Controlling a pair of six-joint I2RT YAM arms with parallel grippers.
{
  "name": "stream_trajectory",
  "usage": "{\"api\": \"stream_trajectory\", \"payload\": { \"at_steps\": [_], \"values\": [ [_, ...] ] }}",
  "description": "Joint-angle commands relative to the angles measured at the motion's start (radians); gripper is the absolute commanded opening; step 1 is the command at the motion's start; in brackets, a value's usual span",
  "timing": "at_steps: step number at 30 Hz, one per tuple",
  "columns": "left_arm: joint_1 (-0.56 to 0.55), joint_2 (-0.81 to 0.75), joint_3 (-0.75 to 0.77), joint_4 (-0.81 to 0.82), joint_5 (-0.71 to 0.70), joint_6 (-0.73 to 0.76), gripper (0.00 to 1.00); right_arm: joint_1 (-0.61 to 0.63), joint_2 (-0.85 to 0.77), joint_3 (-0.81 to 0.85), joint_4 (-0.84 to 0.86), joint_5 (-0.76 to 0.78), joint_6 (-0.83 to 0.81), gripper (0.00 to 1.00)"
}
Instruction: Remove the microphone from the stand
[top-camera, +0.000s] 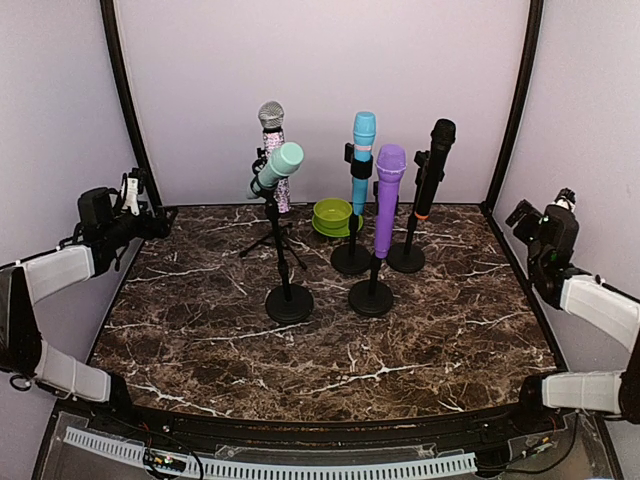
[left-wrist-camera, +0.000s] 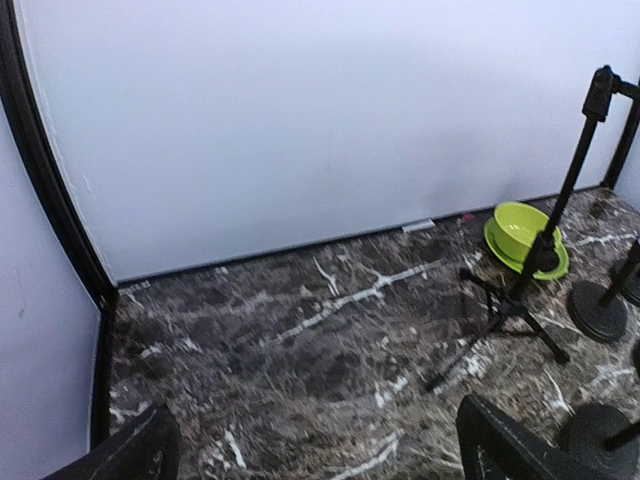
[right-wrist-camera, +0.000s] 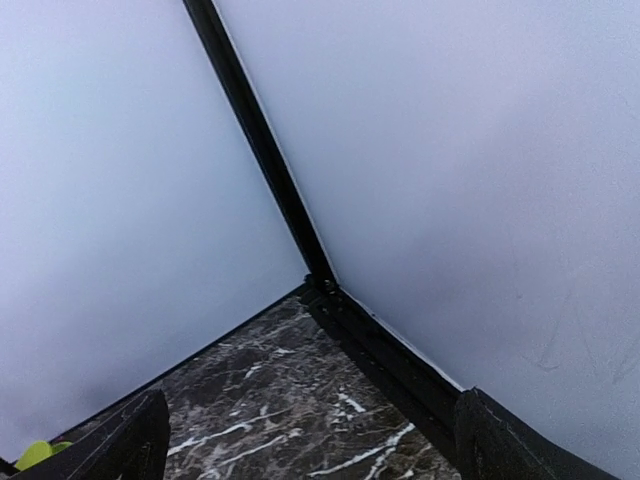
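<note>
Several microphones stand in stands mid-table in the top view: a mint green one (top-camera: 277, 168) on a round-base stand (top-camera: 289, 302), a silver glitter one (top-camera: 272, 135) on a tripod, a blue one (top-camera: 362, 160), a purple one (top-camera: 387, 200) and a black one (top-camera: 434, 165). My left gripper (top-camera: 152, 212) is open and empty at the far left edge, well away from them. My right gripper (top-camera: 522, 216) is open and empty at the far right edge. The left wrist view shows the tripod stand (left-wrist-camera: 545, 235); the right wrist view shows only the back right corner.
A lime green bowl (top-camera: 333, 216) sits on a matching plate behind the stands, also in the left wrist view (left-wrist-camera: 523, 238). White walls with black corner posts (right-wrist-camera: 262, 150) enclose the dark marble table (top-camera: 200, 320). Round stand bases (left-wrist-camera: 598, 310) cluster at centre.
</note>
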Motion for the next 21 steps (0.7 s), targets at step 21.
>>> {"api": "stream_trajectory", "payload": {
  "at_steps": [21],
  "values": [
    [0.051,-0.225,0.193,-0.803,0.249,0.081,0.99,1.241,0.019,0.312,-0.405,0.440,-0.248,0.86]
  ]
}}
